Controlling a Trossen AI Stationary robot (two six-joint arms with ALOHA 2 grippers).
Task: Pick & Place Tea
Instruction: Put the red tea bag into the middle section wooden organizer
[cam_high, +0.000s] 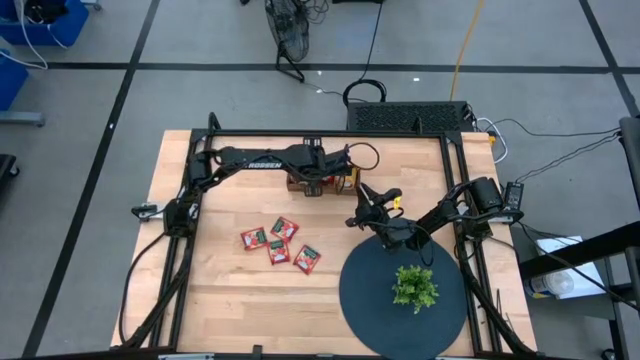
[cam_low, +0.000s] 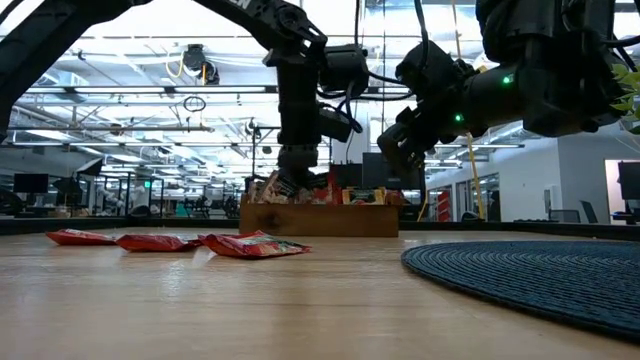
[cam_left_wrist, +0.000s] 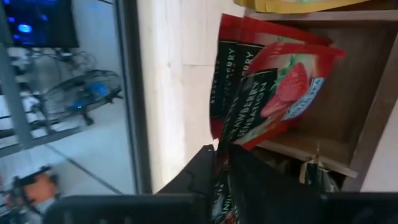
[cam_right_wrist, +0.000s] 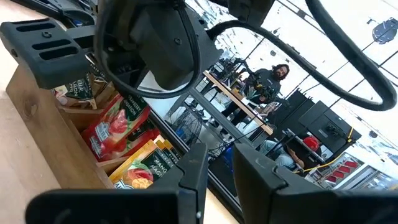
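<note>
Tea sachets sit in two places. Four red sachets (cam_high: 280, 245) lie loose on the wooden table (cam_high: 220, 300), left of the middle in the high view. More sachets stand in the brown wooden tray (cam_high: 322, 184) near the top middle of that view.

In the high view the left gripper (cam_high: 318, 183) is over the tray. In the left wrist view its dark fingers (cam_left_wrist: 205, 171) sit at the bottom of the frame, close around the lower edge of a red strawberry sachet (cam_left_wrist: 273, 99) that leans into a tray compartment. The gap between them is narrow. I cannot tell if they grip the sachet or are letting it go.

The right gripper (cam_high: 362, 215) hangs just right of the tray, above the table, with nothing in it. Its fingers stand a little apart.

To do this step well, I think the sachet should rest fully inside the compartment before the fingers spread. Then the arm should lift straight up, so it does not drag the sachet or knock its neighbours.

A round dark mat (cam_high: 360, 300) with a small green plant (cam_high: 414, 287) lies at the lower right.
</note>
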